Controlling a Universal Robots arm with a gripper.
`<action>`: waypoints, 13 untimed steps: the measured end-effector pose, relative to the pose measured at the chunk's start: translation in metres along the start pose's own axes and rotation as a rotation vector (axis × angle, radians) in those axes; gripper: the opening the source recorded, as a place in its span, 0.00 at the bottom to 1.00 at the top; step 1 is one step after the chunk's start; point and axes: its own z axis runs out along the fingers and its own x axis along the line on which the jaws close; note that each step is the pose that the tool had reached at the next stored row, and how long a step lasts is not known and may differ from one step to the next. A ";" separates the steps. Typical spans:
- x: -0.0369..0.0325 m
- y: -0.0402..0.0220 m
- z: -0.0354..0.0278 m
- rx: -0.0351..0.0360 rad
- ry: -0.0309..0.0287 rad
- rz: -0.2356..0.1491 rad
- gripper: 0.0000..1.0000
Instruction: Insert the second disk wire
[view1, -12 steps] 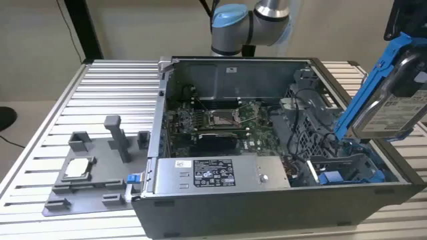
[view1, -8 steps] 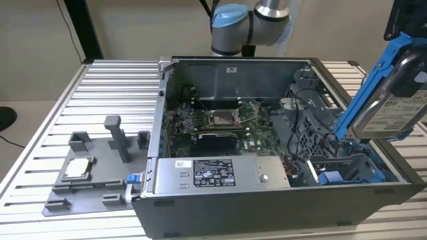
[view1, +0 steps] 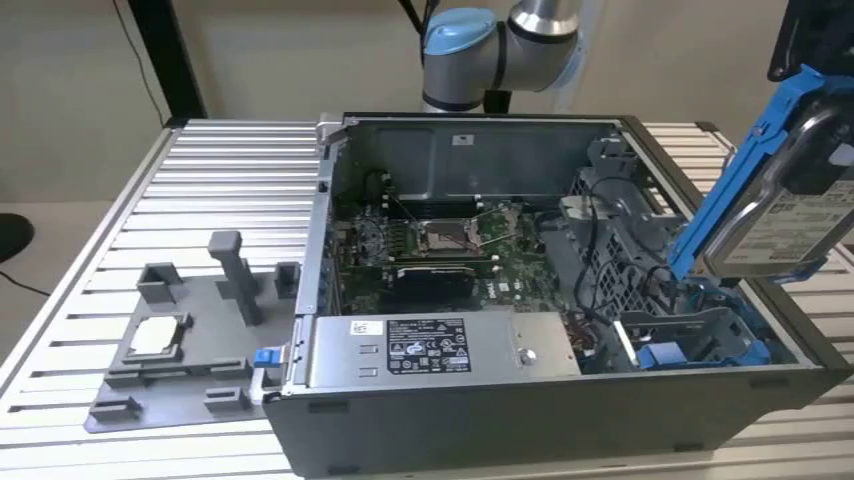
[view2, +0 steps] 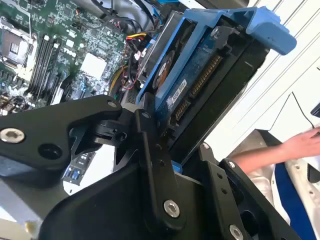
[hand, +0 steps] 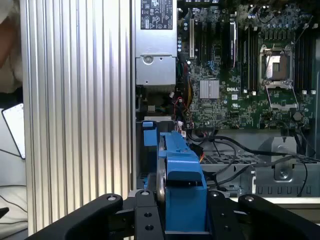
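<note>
Exterior view: cam off the arm, high up, looking down at an angle over the ribbed desk, w/ the whole open case in frame, mid-range. First wrist view: looks past the tool straight down into the case, motherboard seen flat-on. Second wrist view: v. close, oblique, alongside the tool. All three share the motherboard and the blue drive carrier in the tool's grip.

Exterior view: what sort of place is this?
Probably a robotics lab bench: an open computer case sits on a ribbed metal table, a robot arm stands behind it, and its pincer grips a blue-framed disk drive.
</note>
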 end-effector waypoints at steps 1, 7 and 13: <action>0.0002 0.0000 0.0005 0.0000 -0.0001 0.000 0.00; 0.0008 -0.0004 0.0095 -0.0001 -0.0002 0.000 0.00; 0.0021 0.0026 0.0206 -0.0002 0.0000 0.000 0.00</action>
